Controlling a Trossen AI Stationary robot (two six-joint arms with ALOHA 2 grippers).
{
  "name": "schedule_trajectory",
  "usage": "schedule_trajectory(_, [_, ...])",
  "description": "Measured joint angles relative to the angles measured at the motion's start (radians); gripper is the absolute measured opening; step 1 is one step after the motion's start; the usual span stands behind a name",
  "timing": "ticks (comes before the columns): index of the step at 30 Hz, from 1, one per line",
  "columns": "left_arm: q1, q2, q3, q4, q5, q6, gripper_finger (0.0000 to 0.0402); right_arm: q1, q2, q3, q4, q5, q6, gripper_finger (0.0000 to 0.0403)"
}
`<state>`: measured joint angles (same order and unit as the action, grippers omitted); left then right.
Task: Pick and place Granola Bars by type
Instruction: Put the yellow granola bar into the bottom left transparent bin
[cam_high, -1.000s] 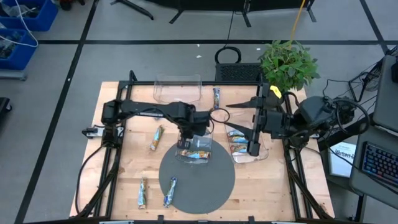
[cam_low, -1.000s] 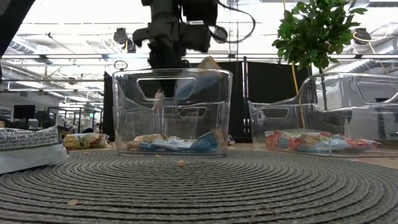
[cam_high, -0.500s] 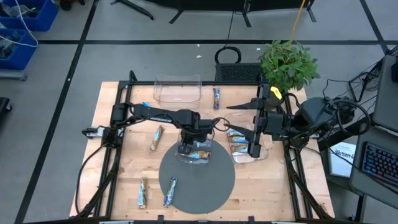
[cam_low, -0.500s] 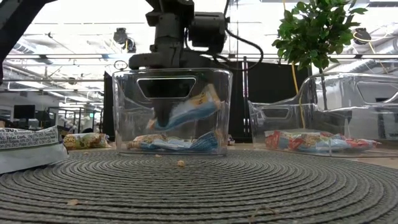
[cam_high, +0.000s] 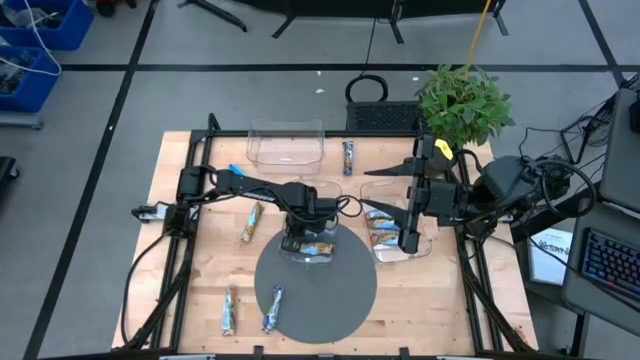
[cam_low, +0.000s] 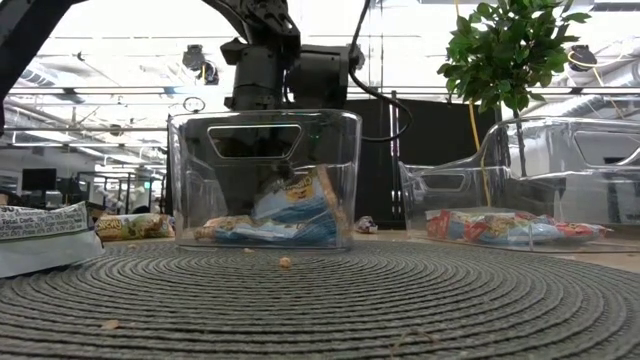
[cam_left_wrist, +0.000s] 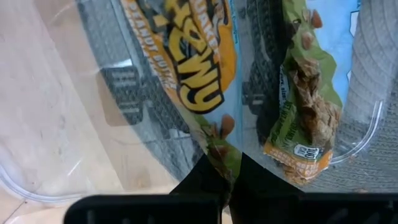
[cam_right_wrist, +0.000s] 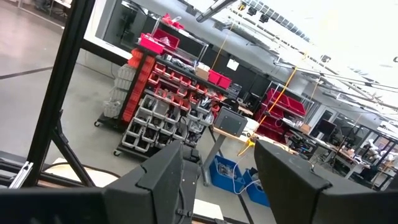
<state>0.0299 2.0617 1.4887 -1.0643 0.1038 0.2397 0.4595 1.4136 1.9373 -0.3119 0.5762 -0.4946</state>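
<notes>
L gripper (cam_high: 300, 238) is down inside the middle bin (cam_low: 190, 180), fingers pinched shut on the end of a blue bar (cam_left_wrist: 186, 68) (wrapper reads "CHEWY", peanut butter). In the low view that bar (cam_low: 295, 200) leans tilted on the bars already lying on the bin floor, just under the gripper (cam_low: 280, 178). In the wrist view a second bar (cam_left_wrist: 305, 112) lies right beside the held one, touching or nearly so, can't tell which. The bin sits on the far edge of the round grey mat (cam_high: 340, 300).

R gripper (cam_high: 405, 238) waits over the R bin (cam_high: 428, 248), fingers spread w/ nothing between them; that bin holds a few bars (cam_high: 380, 228).

Away from the L gripper, loose on the table (cam_high: 470, 310): one bar (cam_high: 251, 222) toward the L arm's side, one (cam_high: 348, 157) beyond it next to the far bin (cam_high: 285, 145), two nearer the front – bar (cam_high: 230, 311) on bare wood, blue bar (cam_high: 273, 309) on the mat's rim.
</notes>
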Motion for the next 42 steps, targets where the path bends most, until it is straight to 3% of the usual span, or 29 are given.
schedule_trajectory(11, [0.0,0.0,0.0,-0.005,0.002,-0.043,0.0063,0.0,0.0,0.0,-0.001,0.0,0.0,0.0194])
schedule_trajectory(22, [0.003,-0.001,0.034,-0.032,0.069,-0.052,0.0194,0.0,0.0,0.0,-0.008,0.0,0.003,0.0192])
schedule_trajectory(29, [0.003,-0.001,0.037,-0.045,0.056,-0.059,0.0265,0.0,0.0,0.0,-0.008,0.0,0.003,0.0192])
schedule_trajectory(35, [0.003,-0.066,0.038,-0.071,0.049,-0.068,0.0286,0.0,0.0,0.0,-0.007,0.0,0.002,0.0192])
schedule_trajectory(42, [0.016,-0.286,0.039,0.033,-0.043,-0.169,0.0273,0.0,0.0,0.0,-0.007,0.0,-0.016,0.0192])
